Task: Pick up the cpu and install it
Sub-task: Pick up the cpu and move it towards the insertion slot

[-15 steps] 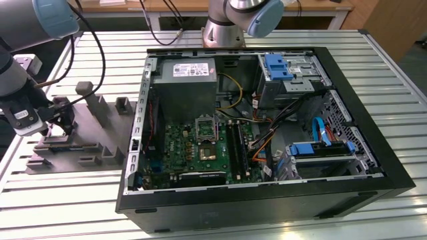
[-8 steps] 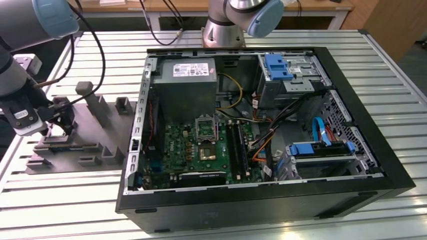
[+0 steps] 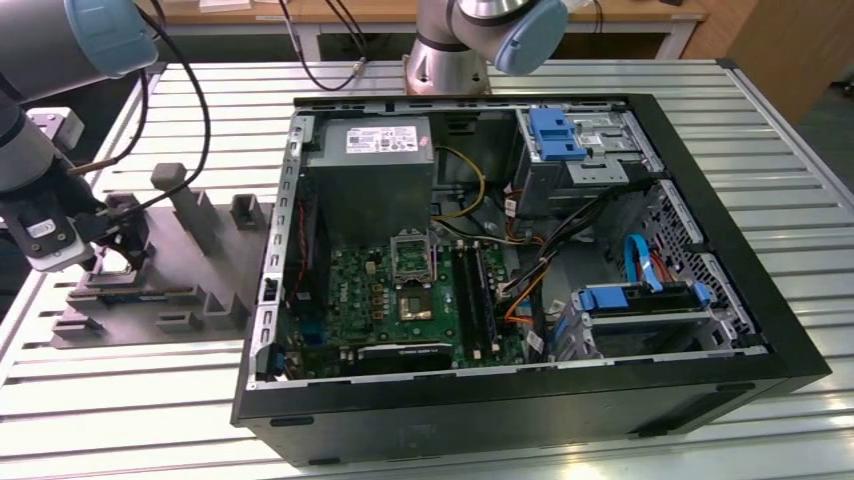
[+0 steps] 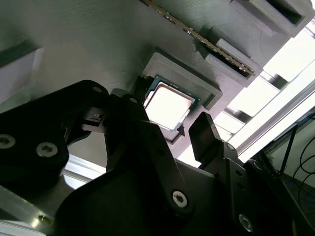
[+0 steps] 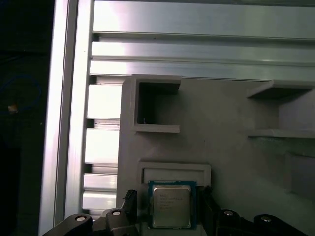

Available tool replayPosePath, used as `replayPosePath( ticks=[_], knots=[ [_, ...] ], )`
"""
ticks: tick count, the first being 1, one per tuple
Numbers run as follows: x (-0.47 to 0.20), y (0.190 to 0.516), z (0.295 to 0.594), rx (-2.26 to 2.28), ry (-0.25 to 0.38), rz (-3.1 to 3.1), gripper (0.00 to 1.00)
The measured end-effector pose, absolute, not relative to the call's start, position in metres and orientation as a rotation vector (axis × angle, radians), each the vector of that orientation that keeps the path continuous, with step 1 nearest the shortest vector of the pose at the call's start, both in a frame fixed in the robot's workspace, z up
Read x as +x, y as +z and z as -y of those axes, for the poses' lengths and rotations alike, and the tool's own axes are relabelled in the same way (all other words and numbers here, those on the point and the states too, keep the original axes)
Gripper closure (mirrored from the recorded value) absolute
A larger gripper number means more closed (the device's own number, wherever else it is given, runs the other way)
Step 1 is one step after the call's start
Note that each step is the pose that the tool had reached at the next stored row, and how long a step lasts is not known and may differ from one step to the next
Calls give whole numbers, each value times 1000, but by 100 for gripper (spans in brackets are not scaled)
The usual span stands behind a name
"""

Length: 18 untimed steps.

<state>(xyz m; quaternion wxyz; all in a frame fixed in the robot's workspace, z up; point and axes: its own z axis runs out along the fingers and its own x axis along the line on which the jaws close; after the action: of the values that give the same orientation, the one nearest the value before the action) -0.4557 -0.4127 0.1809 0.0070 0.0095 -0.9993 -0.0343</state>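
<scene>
Silvery square cpu (image 5: 171, 205) in grey matte holder (image 5: 221, 123) | black end effector (image 4: 162, 107) wide, astride

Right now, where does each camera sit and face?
Exterior view: off the arm, high, looking down on the open computer case and grey fixture; arm at the exterior view's left.
First wrist view: at the wrist, facing down on the cpu; open gripper straddles it.
Second wrist view: at the wrist, slanted past the gripper.
Wrist views share cpu, gripper.
</scene>
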Motion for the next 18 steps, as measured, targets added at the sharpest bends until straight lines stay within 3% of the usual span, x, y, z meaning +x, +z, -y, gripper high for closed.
replayPosePath(
  ticks=[7,8,18],
  knots=[
    [-455,181,413,20,-107,3126,40],
    [-455,181,413,20,-107,3126,47],
    [-455,182,413,19,-102,3126,47]
  ],
)
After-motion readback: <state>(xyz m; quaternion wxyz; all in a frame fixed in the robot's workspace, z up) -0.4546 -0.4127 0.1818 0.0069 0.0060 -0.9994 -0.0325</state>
